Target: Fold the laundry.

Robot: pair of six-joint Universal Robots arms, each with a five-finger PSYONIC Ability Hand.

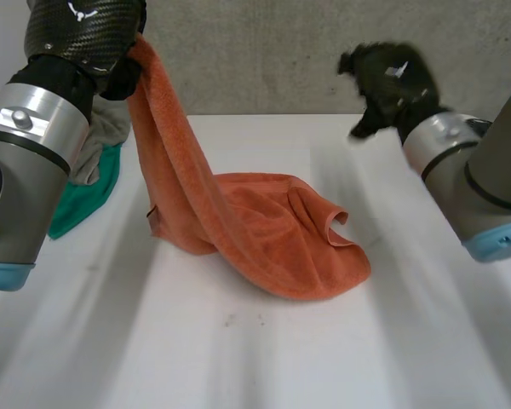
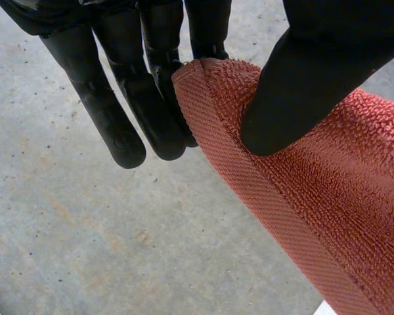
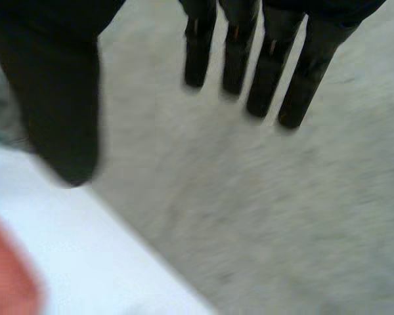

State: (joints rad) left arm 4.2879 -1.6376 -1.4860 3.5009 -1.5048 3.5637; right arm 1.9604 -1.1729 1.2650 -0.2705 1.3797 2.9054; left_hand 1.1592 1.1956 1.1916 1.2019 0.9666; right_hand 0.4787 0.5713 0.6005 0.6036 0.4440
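As the left wrist view shows, left fingers pinch the orange towel's hem; right fingers spread empty.

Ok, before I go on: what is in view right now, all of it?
towel: one, orange, one hemmed edge lifted at the far left, the rest heaped on the middle of the table
green cloth: one, green, on the table's left side behind the left arm
grey cloth: one, grey, lying on the green cloth
table: one, white, under all the laundry
wall: one, grey, behind the table
left arm: one, grey with a light-blue cap, raised at the left
right arm: one, same colours, at the right
left hand: one, black, thumb and fingers pinching the towel's hem
right hand: one, black, fingers straight, holding nothing, above the table's far right
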